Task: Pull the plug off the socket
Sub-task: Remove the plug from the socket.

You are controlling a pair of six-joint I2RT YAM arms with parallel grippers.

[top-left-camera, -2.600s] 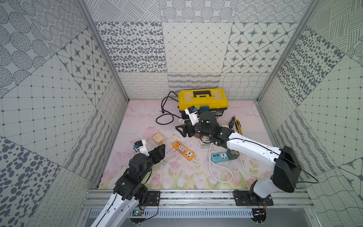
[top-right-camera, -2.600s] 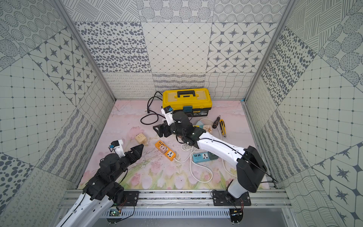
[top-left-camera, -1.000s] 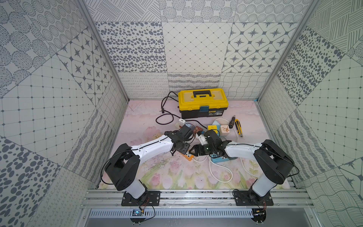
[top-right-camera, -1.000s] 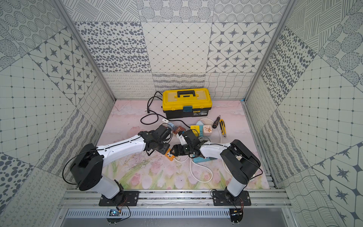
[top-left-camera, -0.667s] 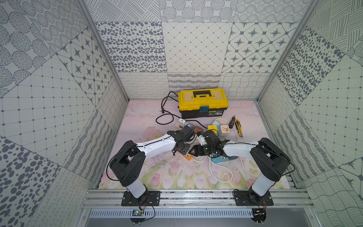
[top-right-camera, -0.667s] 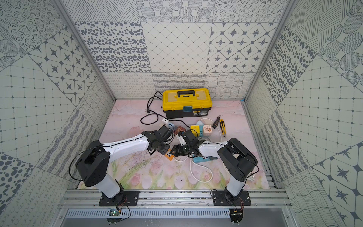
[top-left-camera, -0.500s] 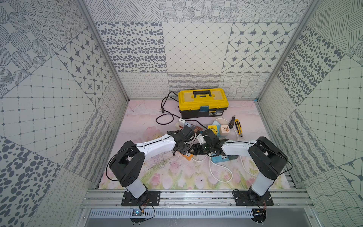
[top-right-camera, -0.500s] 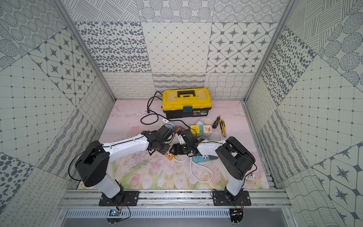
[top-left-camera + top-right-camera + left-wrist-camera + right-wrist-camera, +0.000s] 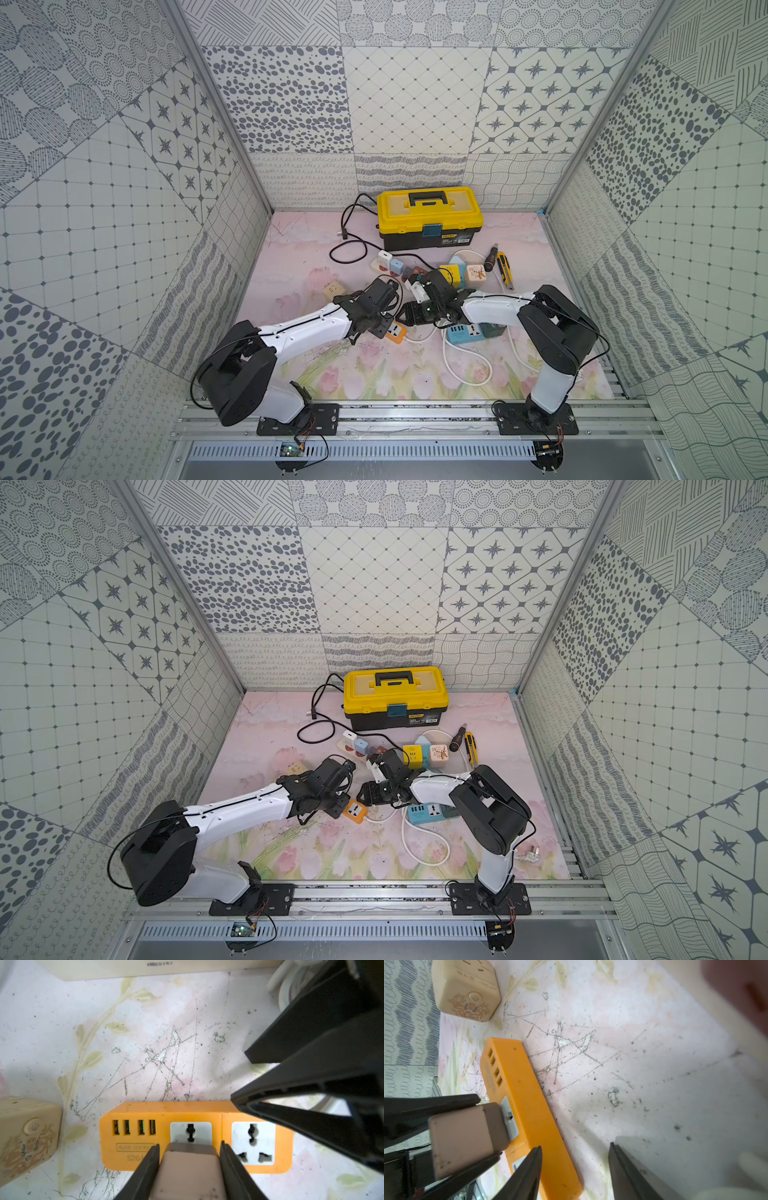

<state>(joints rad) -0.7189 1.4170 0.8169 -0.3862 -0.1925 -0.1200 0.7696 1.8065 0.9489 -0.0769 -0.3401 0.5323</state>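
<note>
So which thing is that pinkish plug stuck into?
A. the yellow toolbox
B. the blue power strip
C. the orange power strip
C: the left wrist view shows the plug seated in a socket of the orange power strip, with the left fingers pressed on both its sides.

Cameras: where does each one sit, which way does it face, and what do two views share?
Top views: high over the front rail, facing down; left arm, right arm show.
Left wrist: faces down on the orange socket strip; left gripper clasps the plug.
Right wrist: looks along the strip; right gripper open.
Wrist views share strip, plug.
</note>
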